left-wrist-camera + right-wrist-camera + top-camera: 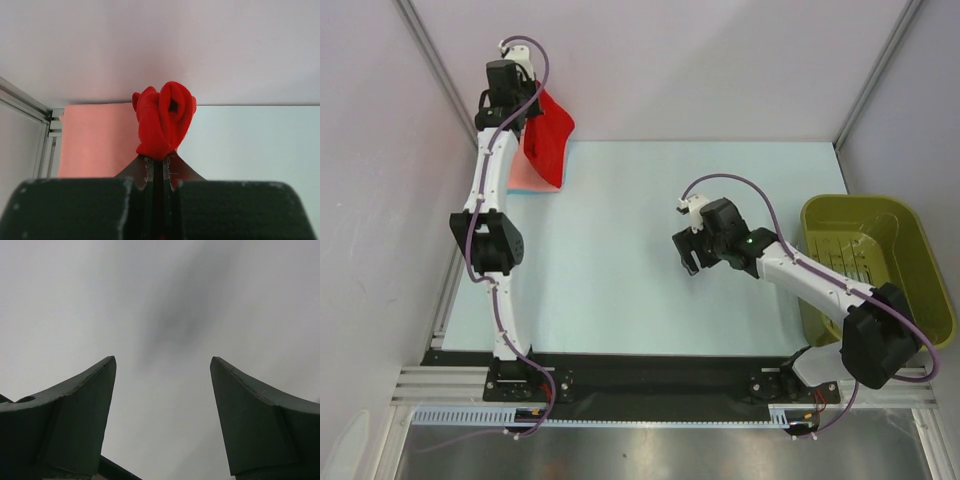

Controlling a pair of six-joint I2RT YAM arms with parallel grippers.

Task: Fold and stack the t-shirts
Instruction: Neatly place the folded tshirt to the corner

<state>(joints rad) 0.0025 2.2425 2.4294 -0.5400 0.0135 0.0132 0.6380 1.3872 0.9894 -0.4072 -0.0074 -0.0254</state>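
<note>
— At the far left corner of the table (pixel 620 260), what does the left gripper (pixel 159 159) have?
— Its jaws are clenched on a bunch of the red t-shirt (pixel 165 120). The cloth bulges out in folds just past the fingertips, and in the overhead view the rest of it hangs down beside the arm.
— And the other shirt?
— The salmon-pink t-shirt (pixel 528 175) lies flat on the table in that same corner, partly covered by the red one as seen from above. In the left wrist view it shows to the left of the jaws, apart from them.
— Does the red cloth touch it?
— That cannot be told.
— Where is the right gripper (pixel 688 258)?
— Over the middle of the table, well apart from both shirts. Its jaws stand wide apart, released, and its wrist view shows only a blurred grey surface beyond them.
— Anything else?
— The olive-green basket (pixel 855 199) sits at the right edge of the table, beside the right arm.
</note>
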